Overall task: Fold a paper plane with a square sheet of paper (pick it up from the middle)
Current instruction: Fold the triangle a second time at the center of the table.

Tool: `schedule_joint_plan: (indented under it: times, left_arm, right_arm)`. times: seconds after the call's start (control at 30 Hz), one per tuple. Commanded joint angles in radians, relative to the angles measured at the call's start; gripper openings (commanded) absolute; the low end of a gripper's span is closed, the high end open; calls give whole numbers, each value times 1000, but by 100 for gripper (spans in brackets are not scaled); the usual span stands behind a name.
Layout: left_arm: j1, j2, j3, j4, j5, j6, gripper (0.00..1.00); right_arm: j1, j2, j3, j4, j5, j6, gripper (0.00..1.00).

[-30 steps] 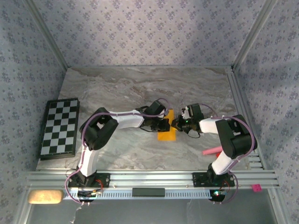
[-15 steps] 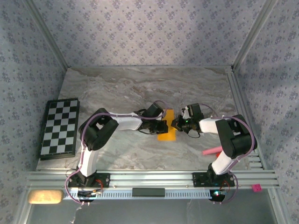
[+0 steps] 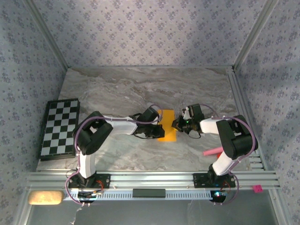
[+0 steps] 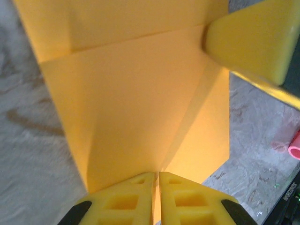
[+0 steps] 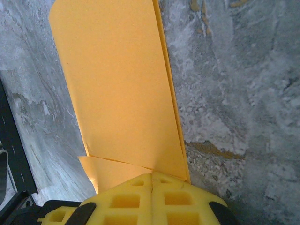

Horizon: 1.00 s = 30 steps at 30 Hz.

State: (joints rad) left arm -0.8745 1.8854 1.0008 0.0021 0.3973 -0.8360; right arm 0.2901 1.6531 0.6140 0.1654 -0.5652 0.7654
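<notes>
orange-yellow thin paper sheet (image 3: pixel 167 132), folded into a narrow strip, lies on the grey marble-patterned worktop (image 3: pixel 122 89), about in the middle and between the two claws. in the top view the left claw (image 3: pixel 157 131) meets the left long edge of the paper sheet and the right claw (image 3: pixel 177 124) meets its right edge about halfway along.

in the left wrist view the paper sheet (image 4: pixel 136 103) shows one straight crease across it and one slanted fold line that runs away from the left claw (image 4: pixel 157 177). the yellow fingers of this claw stand almost together, with only a thin slit between them, and the paper edge reaches them. i cannot tell if they pinch it or not. at the right edge of the sheet one yellow finger of the right claw (image 4: pixel 248 42) lies on the paper.

in the right wrist view the right claw (image 5: pixel 152 178) is clenched, its tips touching the near edge of the paper sheet (image 5: pixel 117 84), where a small flap sticks out to the left.

a black-and-white chequered board (image 3: pixel 59 127) lies at the left edge of the worktop, well apart from the paper. a pink stick (image 3: pixel 213 151) lies near the right arm's base
</notes>
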Motion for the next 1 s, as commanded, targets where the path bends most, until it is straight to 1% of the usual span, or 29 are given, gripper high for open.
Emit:
schedule_joint_plan:
  times: [0.0,0.1,0.27,0.43,0.57,0.67,0.83,0.97]
  left_arm:
    - [-2,-40,-77,-68,11,-2,13]
    - [-3,-72,-128,-57,7,-3,13]
    - [-4,-115,-172,-92,-12,30,13]
    - [-7,-163,-163,-113,-21,60,13]
    - [-3,-202,-116,-113,-37,62,13]
    - [8,-182,-59,-100,-18,57,13]
    - [29,-86,36,-50,24,33,12]
    - [29,-18,84,-88,24,49,10]
  right_arm:
    - [-8,42,-28,-152,102,-30,2]
    - [-8,41,-26,-155,102,-30,2]
    - [-7,40,-24,-162,103,-29,2]
    - [-6,40,-22,-165,104,-29,2]
    - [-4,39,-19,-165,102,-29,2]
    - [-2,37,-18,-166,102,-28,2]
    - [1,37,-11,-167,96,-28,2]
    - [1,38,-9,-160,86,-28,3]
